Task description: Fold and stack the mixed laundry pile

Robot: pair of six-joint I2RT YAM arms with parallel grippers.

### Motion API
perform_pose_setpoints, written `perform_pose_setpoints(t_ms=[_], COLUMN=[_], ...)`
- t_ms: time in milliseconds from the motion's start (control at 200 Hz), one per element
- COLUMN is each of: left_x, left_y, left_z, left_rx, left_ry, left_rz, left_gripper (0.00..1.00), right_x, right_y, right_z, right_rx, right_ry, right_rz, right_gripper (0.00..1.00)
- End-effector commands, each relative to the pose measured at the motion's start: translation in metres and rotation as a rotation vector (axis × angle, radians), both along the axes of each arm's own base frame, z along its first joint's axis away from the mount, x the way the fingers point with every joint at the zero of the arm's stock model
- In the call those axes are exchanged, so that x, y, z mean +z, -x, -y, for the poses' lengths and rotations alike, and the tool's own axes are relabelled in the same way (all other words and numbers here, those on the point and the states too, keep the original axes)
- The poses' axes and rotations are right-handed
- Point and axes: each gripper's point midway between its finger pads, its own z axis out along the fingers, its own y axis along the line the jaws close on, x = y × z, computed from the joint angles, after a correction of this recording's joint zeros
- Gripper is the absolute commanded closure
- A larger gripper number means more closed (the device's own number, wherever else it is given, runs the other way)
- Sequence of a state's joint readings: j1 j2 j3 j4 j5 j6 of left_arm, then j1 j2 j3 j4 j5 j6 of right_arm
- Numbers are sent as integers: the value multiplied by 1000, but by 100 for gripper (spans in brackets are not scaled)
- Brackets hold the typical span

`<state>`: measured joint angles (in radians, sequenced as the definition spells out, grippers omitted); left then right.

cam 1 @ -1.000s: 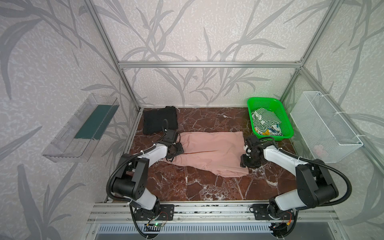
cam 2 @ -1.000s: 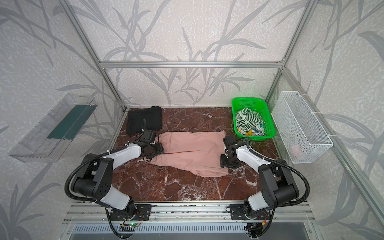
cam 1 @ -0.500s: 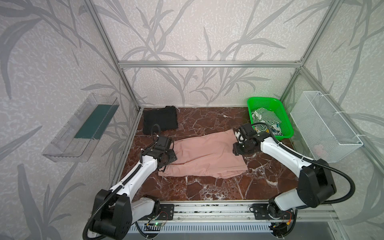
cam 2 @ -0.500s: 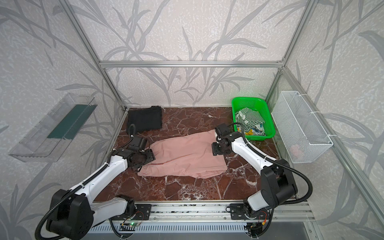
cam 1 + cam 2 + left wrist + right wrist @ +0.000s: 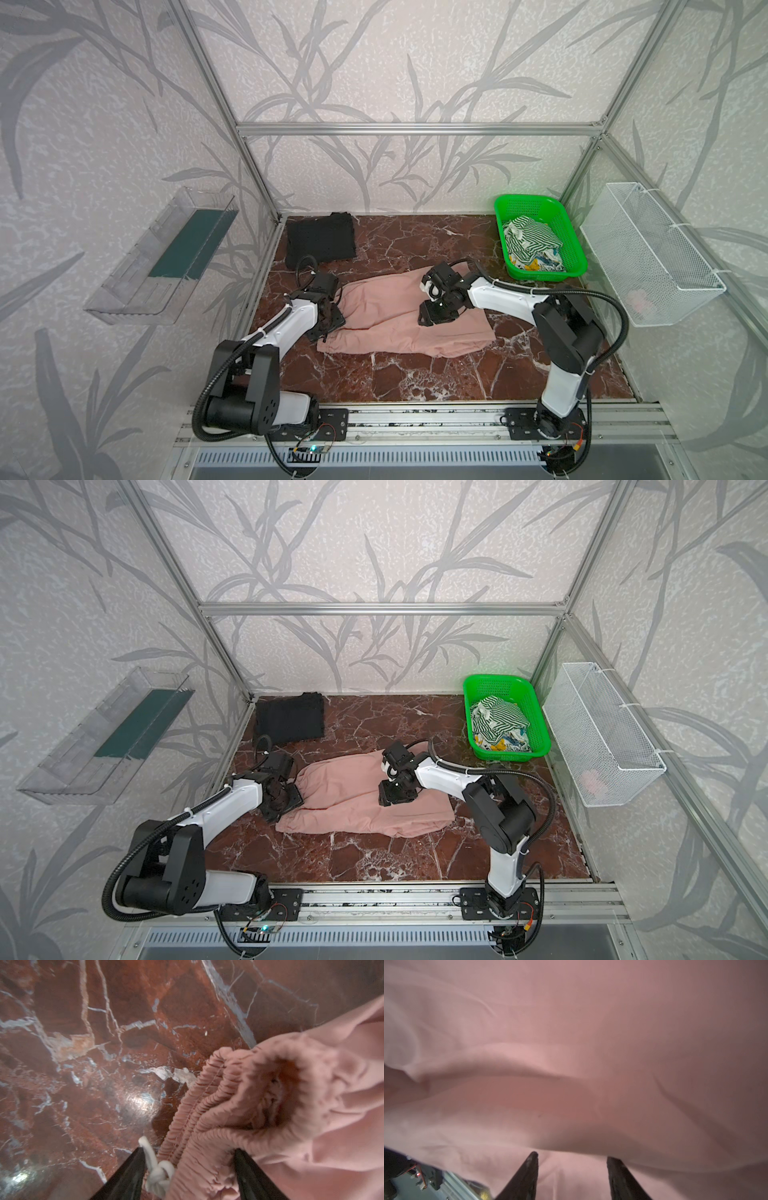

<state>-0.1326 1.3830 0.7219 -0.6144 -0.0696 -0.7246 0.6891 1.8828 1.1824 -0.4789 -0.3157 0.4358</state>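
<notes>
Dusty-pink shorts (image 5: 399, 328) (image 5: 361, 812) lie partly folded over themselves mid-table. My left gripper (image 5: 330, 322) (image 5: 188, 1149) sits at their left end, part open around the bunched elastic waistband (image 5: 207, 1126), which fills the gap between its jaws; the white drawstring knot (image 5: 159, 1176) rests beside one finger. My right gripper (image 5: 434, 316) (image 5: 572, 1155) hovers low over the middle of the shorts, open, with only flat pink cloth (image 5: 571, 1043) beyond its tips. A folded black T-shirt (image 5: 320, 241) lies at the back left. Green-and-white striped cloth (image 5: 530, 237) and a small printed piece (image 5: 538, 262) sit in the green basket.
The green plastic basket (image 5: 525, 199) stands at the back right corner. A white wire basket (image 5: 648, 257) hangs on the right wall and a clear shelf (image 5: 166, 253) on the left wall. Bare marble (image 5: 415, 378) stretches in front of the shorts.
The right gripper swung away from the shorts' right end. The right one came in over the middle, the left shifted forward. The shorts shifted and now lie doubled over.
</notes>
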Motion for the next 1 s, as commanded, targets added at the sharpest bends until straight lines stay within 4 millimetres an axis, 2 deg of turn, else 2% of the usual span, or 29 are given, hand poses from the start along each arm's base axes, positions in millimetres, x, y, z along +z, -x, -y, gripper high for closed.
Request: perform_pose_setpoints(t_ms=[0, 195, 350, 445, 505, 595, 665, 740, 820, 830, 855, 995], left_x=[-13, -28, -29, -24, -19, -10, 0, 9, 15, 16, 16, 7], left_y=[4, 8, 12, 10, 11, 12, 10, 2, -4, -5, -5, -3], left_z=[8, 36, 73, 93, 94, 79, 72, 73, 82, 83, 86, 91], left_rx=[-23, -85, -137, -168, -168, -148, -156, -194, -244, -249, -266, -305], left_ry=[42, 162, 303, 394, 398, 321, 276, 274, 301, 306, 316, 332], left_rz=[-21, -18, 27, 78, 97, 113, 145, 198, 228, 229, 229, 178], left_gripper=[33, 35, 37, 41, 42, 38, 32, 28, 22, 22, 22, 22], right_x=[-15, -31, -32, -28, -23, -9, 5, 23, 39, 48, 55, 80], right_y=[-3, -6, -17, -24, -29, -38, -44, -47, -46, -47, -45, -37], right_z=[18, 79, 133, 155, 168, 181, 177, 160, 134, 129, 120, 66], right_rx=[-51, -152, -222, -248, -257, -246, -226, -185, -117, -112, -92, -8], right_ry=[70, 169, 260, 290, 328, 404, 390, 335, 267, 246, 220, 69], right_rz=[-20, -45, -29, -21, -1, 50, 74, 115, 139, 159, 169, 187], right_gripper=[47, 47, 47, 47, 47, 47, 46, 46, 45, 45, 44, 44])
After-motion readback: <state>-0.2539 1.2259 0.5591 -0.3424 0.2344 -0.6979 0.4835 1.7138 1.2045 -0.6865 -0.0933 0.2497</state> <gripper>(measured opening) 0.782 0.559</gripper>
